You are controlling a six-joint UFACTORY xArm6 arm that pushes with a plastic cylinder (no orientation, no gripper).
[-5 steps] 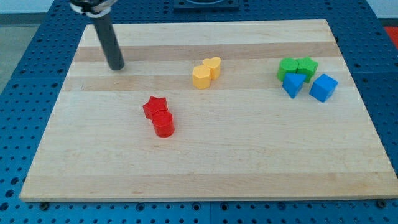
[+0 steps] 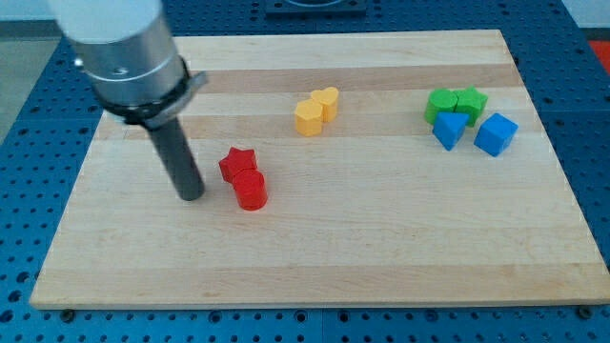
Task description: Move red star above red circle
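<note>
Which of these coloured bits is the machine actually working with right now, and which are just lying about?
In the job:
red star
red circle, touching the star just below it
my tip, left of both reds, not touching

Lying about:
two yellow blocks
two green blocks
two blue blocks

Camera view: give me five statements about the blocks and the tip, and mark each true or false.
1. My tip is at the view's left of the red star. True.
2. The red star touches the red circle. True.
3. The two yellow blocks lie at the view's bottom edge. False: they sit toward the view's top, near the middle.
4. My tip presses against a blue block. False: the blue blocks are far off at the view's right.
5. The green blocks adjoin the blue blocks. True.
</note>
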